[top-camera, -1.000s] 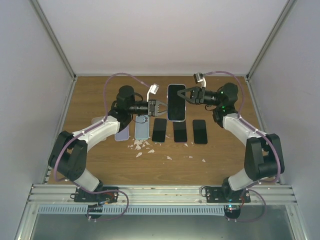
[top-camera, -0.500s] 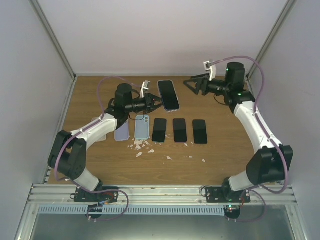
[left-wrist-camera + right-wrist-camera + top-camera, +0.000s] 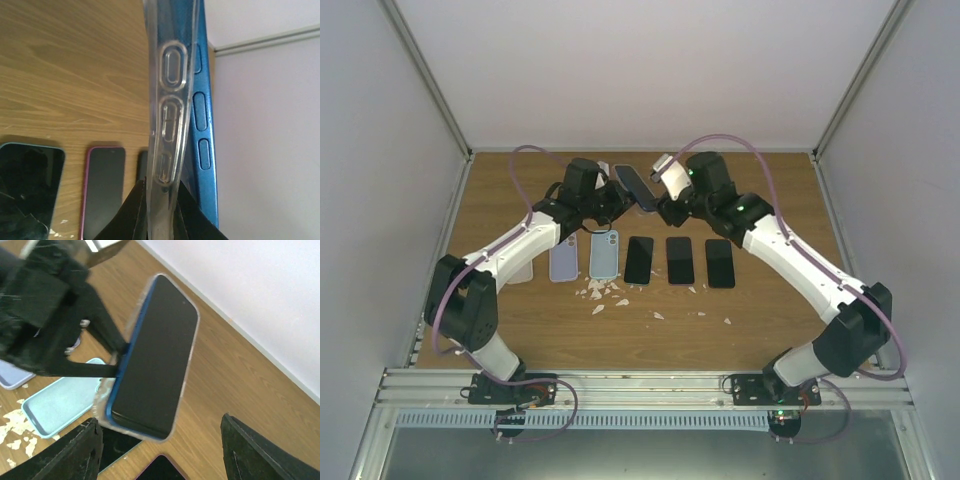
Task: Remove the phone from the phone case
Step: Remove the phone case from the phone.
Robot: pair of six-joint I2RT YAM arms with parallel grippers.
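My left fingers (image 3: 131, 215) pinch the case (image 3: 167, 125) by its rim, holding the phone (image 3: 155, 365) above the table (image 3: 240, 390); my right gripper (image 3: 160, 422), spread wide, faces the screen, phone's long axis running diagonally from back-left to front-right.

Three bare phones (image 3: 680, 260), two empty cases (image 3: 604, 255) — perhaps a third — one cased phone (image 3: 157, 365).
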